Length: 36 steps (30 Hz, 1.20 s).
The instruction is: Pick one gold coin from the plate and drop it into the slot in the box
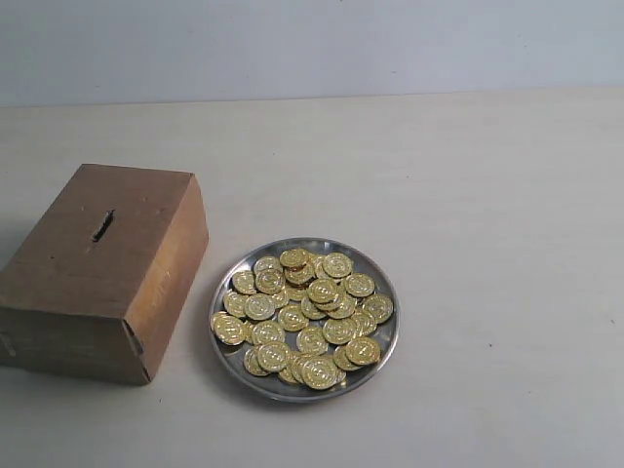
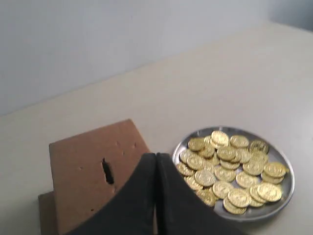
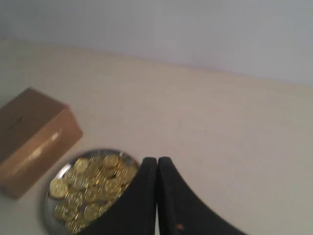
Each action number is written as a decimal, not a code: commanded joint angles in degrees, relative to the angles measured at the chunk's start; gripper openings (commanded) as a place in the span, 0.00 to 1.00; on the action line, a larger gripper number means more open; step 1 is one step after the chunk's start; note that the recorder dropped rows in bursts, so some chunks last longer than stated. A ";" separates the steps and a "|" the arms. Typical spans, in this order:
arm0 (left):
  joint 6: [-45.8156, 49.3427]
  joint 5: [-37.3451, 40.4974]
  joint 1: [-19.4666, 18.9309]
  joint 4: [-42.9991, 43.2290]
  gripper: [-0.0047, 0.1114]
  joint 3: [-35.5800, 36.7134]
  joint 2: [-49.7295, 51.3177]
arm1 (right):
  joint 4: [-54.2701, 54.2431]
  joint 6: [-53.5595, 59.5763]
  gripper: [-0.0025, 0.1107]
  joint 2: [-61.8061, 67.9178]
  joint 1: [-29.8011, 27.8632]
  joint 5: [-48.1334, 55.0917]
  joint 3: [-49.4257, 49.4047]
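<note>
The coins [image 1: 304, 317] lie in a loose, overlapping heap on the plate [image 1: 375, 275], and they cover most of it, so only a narrow band of bare metal shows near the rim. No coin is lifted from it or lies outside it. The plate stands on the table [image 1: 487, 195], just beside the right face of the box [image 1: 97, 263] but not touching it, and the slot [image 1: 102, 225] is a dark slit in the top face of the box, with nothing in it. In its wrist view the left gripper [image 2: 156, 161] has its two fingers pressed together with nothing between them, and it hangs above the near edge of the box and the plate. The right gripper [image 3: 157, 164] is clenched in the same way and seems empty, though this view is blurred and I cannot be fully sure. Neither arm appears in the exterior view. I judge that the task is at its first step, the pick, and it is not yet begun. The next move calls for one arm to part its fingers, come down over the plate, and close on a single coin, best one lying on top or at the edge of the heap, because the coins are thin and overlapping and two may come up together.
</note>
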<state>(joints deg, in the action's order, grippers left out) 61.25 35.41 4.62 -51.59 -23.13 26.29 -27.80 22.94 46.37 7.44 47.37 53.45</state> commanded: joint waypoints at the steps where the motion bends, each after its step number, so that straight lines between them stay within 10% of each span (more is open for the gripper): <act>1: 5.46 -2.45 2.18 -0.43 0.04 -1.21 10.75 | 0.57 3.23 0.02 20.23 7.14 4.49 7.58; 13: 19.39 -6.15 16.57 -1.05 0.04 -2.14 31.78 | 29.09 -14.58 0.02 66.44 30.21 4.62 25.97; 16: 20.10 -6.66 16.60 -1.54 0.04 -2.14 31.67 | 28.82 -14.58 0.05 71.76 31.60 4.89 29.50; 25: 20.10 -7.57 16.60 -1.52 0.04 -2.14 31.67 | 26.37 -14.23 0.54 74.53 31.88 5.38 32.14; 36: 20.10 -7.57 16.60 -1.52 0.04 -2.14 31.67 | 23.63 -13.52 0.56 74.53 31.88 4.83 32.14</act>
<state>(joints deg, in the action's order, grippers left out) 81.26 28.02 20.87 -52.47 -24.99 57.92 -3.88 8.83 121.01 39.25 52.75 85.21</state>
